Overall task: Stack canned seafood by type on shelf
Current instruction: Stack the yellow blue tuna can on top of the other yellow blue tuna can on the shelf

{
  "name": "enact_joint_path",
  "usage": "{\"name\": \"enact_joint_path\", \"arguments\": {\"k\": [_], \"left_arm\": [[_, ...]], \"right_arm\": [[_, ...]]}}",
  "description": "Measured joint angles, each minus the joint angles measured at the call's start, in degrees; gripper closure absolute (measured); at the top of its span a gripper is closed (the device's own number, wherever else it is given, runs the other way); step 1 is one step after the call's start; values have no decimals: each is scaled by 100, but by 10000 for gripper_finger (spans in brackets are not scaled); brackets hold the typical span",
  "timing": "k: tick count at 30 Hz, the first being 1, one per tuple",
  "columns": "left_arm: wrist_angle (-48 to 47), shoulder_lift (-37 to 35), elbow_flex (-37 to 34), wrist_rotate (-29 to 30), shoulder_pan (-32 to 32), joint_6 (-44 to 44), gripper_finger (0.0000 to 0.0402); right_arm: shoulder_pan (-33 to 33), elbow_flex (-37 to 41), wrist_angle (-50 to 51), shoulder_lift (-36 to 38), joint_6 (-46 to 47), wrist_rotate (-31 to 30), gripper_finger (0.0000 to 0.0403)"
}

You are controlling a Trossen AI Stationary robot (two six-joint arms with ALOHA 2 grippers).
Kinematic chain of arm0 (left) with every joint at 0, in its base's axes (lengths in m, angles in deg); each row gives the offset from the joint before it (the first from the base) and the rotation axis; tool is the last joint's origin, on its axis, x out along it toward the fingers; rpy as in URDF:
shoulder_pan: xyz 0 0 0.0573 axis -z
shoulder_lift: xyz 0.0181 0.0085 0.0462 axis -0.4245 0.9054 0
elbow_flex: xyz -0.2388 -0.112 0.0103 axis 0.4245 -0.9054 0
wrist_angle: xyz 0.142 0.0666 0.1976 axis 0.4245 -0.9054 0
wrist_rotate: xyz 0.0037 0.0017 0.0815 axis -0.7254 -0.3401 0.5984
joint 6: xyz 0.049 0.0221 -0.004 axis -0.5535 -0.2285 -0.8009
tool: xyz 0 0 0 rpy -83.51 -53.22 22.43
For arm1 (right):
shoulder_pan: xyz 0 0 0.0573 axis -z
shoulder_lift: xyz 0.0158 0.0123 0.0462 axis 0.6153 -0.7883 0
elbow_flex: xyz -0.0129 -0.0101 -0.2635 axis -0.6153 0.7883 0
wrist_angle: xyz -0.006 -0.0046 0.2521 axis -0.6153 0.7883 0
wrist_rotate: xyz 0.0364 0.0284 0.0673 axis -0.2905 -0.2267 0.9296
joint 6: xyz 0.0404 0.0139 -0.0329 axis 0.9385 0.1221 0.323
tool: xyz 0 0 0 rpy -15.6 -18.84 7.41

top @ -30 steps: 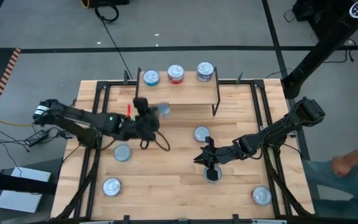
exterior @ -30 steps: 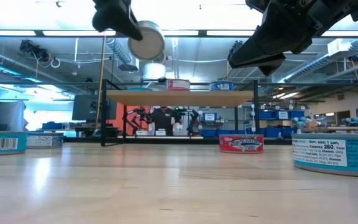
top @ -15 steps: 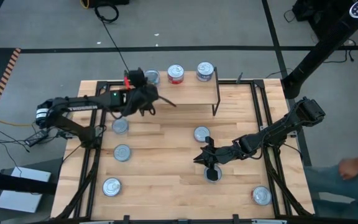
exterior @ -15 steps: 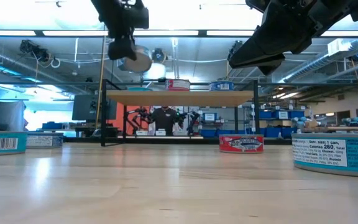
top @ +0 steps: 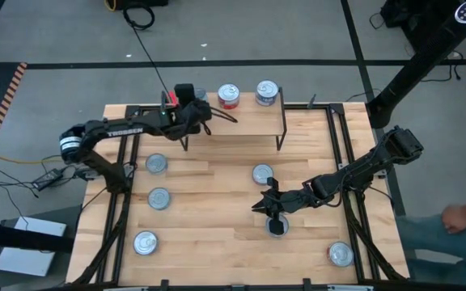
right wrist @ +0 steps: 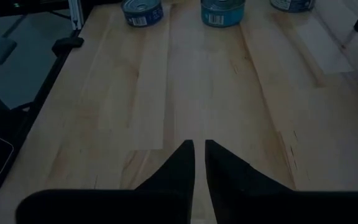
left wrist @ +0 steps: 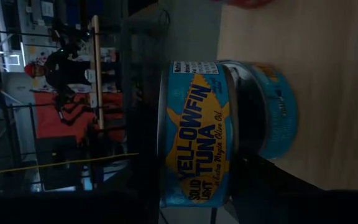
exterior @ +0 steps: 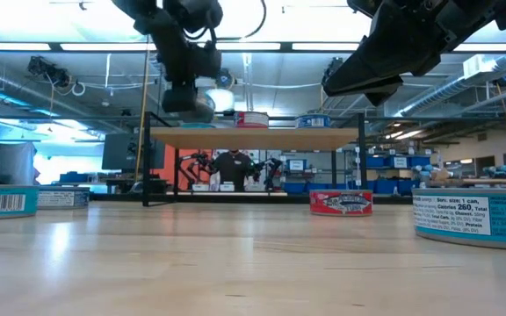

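The left gripper (top: 192, 109) is clamped on a blue tuna can (left wrist: 194, 134) at the shelf's (top: 241, 121) left end, seemingly directly above another can (left wrist: 272, 109). The right gripper (top: 259, 205) hangs over the table's (top: 217, 234) middle, fingers nearly together, holding nothing.

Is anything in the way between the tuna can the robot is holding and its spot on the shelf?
Nothing visible blocks it. The left gripper holds the yellowfin tuna can right above a matching teal can already on the shelf, at its left end. The red can and blue can stand off to the side.
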Motion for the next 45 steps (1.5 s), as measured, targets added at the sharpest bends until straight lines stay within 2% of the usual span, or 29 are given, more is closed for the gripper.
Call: {"name": "enact_joint_path", "arguments": {"k": [10,16,19,34,45], "left_arm": [[-9,148,2,-22,-141,-15,253],[-114,154,4,-113,-139,-9,184],[-224,154,4,-109,-139,-4,171],[-594,154,10,-151,-144,3,171],[-1525,148,846,-1046,-417,750,170]], "right_arm": [[-2,0,-1,0,2,1,353],[-2,0,1,0,2,1,353],[-2,0,1,0,2,1,353],[0,0,1,0,4,45,353],[-4,-1,-1,0,26,64,353]]}}
